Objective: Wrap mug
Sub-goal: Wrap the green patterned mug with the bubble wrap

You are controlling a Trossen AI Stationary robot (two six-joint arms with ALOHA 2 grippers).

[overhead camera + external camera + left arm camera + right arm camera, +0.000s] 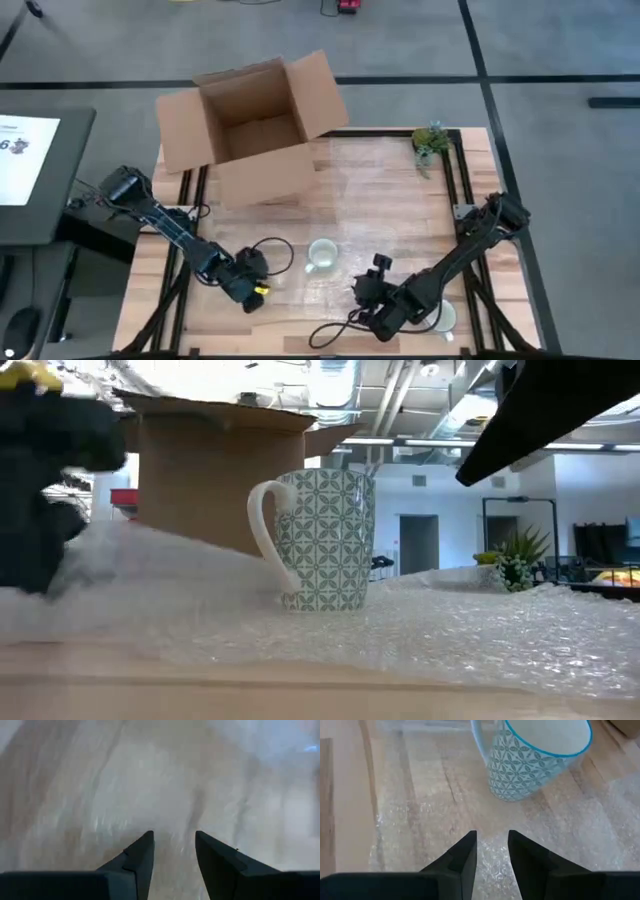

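A white mug [322, 256] with a teal leaf pattern stands upright on a clear bubble wrap sheet [385, 200] spread over the wooden table. Its handle [262, 525] points toward the table's left. My left gripper [252, 290] is low at the wrap's near left part, left of the mug, fingers close together on the wrap [150, 785]. My right gripper [362, 292] is just near and right of the mug [535, 760], fingers narrowly apart above the wrap [420, 810]. My left gripper has wrap [172, 827] between its two fingers, pointing down. In the low view the sheet [110, 550] slopes up from the mug's foot toward this gripper [40, 490]. Edge or fold, one layer or several, I cannot tell. My right gripper has nothing between its two fingers, slanting down from the table's near right, a little in front of the mug. The sheet below it lies on the table.
An open cardboard box [255, 130] stands at the table's far left, behind the mug. A small potted plant [432, 142] sits at the far right corner. A pale round object [445, 317] lies under my right arm near the front right.
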